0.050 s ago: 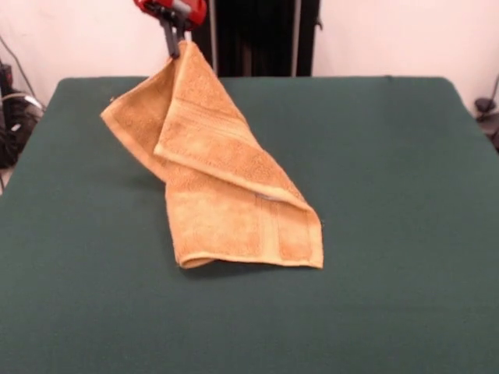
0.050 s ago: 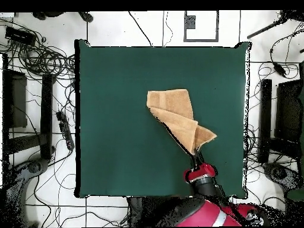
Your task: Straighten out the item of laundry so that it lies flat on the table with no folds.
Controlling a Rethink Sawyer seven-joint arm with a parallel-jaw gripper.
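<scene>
- The dark 2-fingered claw [image 1: 175, 40] at the end of the red and black arm [image 2: 202, 178] sits at the top of the front view, left of centre, and is closed on 1 corner of the golden-orange terry-cloth towel [image 1: 226, 179].
- In the overhead view the claw [image 2: 195, 155] lies right of centre in the lower half of the frame, with the red wrist just below it.
- The pinched corner is raised off the surface, and the cloth slopes down from it toward the frame's centre in the front view.
- The towel's lower end rests on the dark green, matte rectangular table [image 1: 390, 234], its bottom hem lying roughly straight just below centre.
- The cloth is folded over itself: 1 long flap crosses diagonally from the claw down to the lower right, showing a woven border band.
- A second corner juts out to the left in the front view, near the upper left.
- Overhead, the towel [image 2: 175, 113] spreads from the claw toward the table's middle.
- Cables and dark stands lie on the white floor [image 2: 41, 196] around the table.
</scene>
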